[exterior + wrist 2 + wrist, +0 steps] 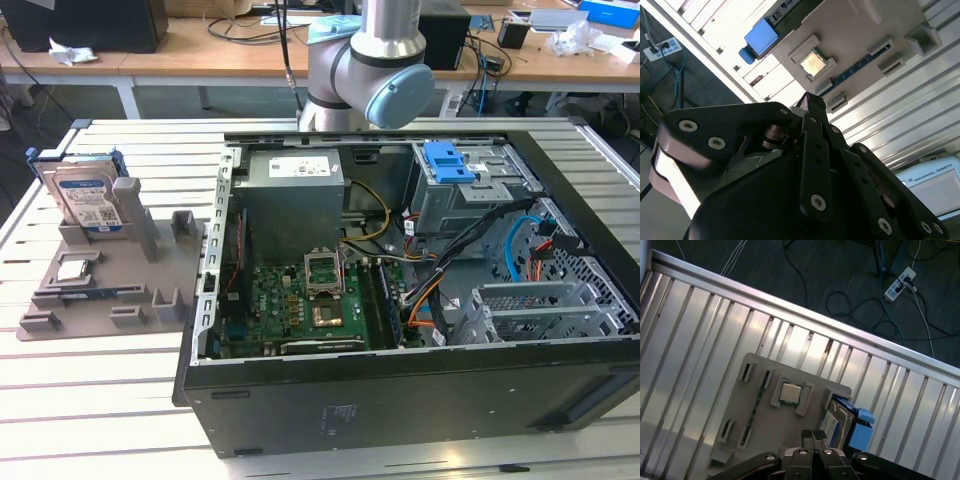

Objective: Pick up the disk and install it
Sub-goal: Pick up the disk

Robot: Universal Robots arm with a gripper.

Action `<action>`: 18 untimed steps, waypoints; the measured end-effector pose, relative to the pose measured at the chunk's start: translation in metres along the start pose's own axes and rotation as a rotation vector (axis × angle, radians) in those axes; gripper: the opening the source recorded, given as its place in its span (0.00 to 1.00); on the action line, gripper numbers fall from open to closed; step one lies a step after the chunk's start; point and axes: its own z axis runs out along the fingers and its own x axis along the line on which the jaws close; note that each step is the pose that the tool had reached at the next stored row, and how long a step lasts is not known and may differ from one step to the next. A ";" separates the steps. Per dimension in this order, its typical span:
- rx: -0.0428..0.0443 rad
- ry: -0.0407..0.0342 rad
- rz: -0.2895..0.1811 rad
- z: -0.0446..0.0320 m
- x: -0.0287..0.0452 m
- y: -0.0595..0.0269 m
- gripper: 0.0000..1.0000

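Slatted metal tabletop (100,400) carries a grey fixture (150,262) propping the disk (88,200) upright, probably for easy grasping; the pincer (813,435) hangs above, closed and empty.

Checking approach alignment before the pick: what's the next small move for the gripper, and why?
Probably shift the gripper sideways until it is centred over the disk. In the first wrist view its closed, empty fingertips hang above the gray holder, beside the disk rather than over it and near the processor chip. The disk stands upright in its slot, untouched.
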 end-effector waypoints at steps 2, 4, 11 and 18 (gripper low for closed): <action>0.0004 -0.0007 0.016 0.0000 0.0000 0.0000 0.11; 0.0008 -0.0015 0.033 0.0000 0.0000 0.0000 0.11; 0.0018 -0.0035 0.077 0.0000 0.0000 0.0000 0.11; 0.0049 -0.0095 0.211 0.0003 0.0000 0.0000 0.11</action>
